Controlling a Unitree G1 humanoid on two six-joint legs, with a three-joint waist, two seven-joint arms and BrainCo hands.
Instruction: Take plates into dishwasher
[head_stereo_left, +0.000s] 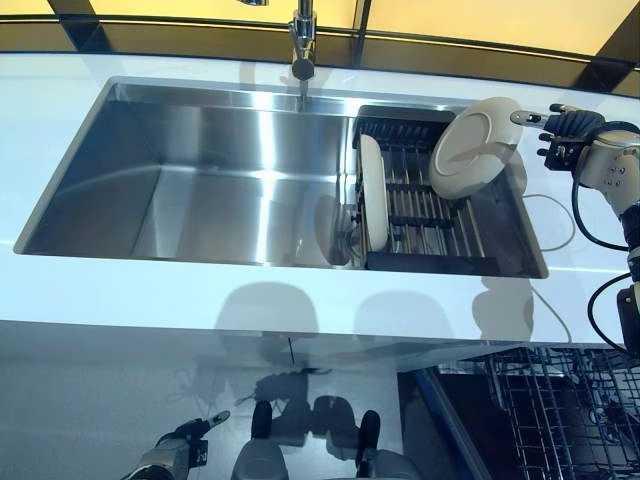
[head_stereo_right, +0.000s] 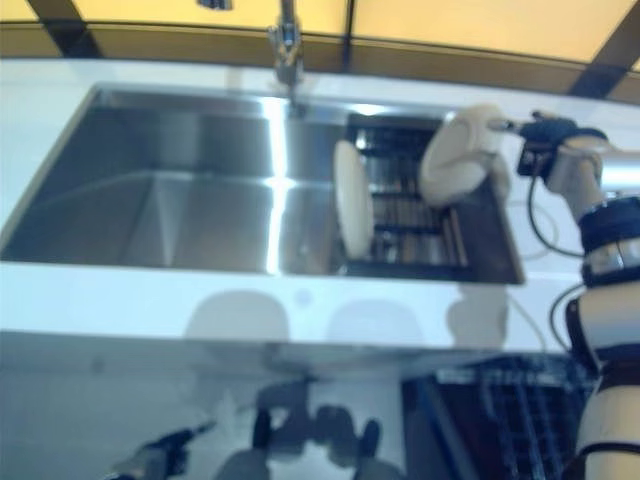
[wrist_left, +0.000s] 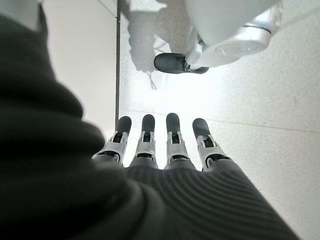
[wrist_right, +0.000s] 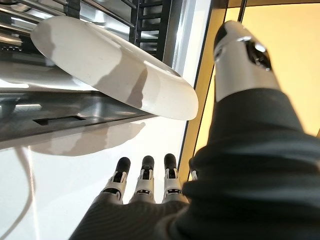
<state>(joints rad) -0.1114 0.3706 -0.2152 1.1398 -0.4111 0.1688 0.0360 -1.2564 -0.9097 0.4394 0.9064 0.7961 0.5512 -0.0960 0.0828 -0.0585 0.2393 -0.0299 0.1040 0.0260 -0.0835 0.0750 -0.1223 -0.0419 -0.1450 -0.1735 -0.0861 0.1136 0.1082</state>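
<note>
White plates (head_stereo_left: 475, 150) sit in the sink rack (head_stereo_left: 425, 215); right hand (head_stereo_left: 570, 135) open, left hand (wrist_left: 160, 145) relaxed; dishwasher basket (head_stereo_left: 560, 410) unloaded.

A kitchen. A steel sink (head_stereo_left: 200, 180) with a tap (head_stereo_left: 303, 40) is set into a white surface (head_stereo_left: 200, 295). A drying rack (head_stereo_left: 420, 215) holds plates (head_stereo_left: 373, 205), and a dishwasher basket (head_stereo_left: 560, 400) stands open below.

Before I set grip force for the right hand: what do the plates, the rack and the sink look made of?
Plates: white, glossy, likely glazed ceramic, though hard plastic can't be ruled out. Rack: dark frame with bare metal rods, probably steel. Sink: brushed stainless steel, with streaked reflections. The right hand is open beside the tilted plate.
</note>
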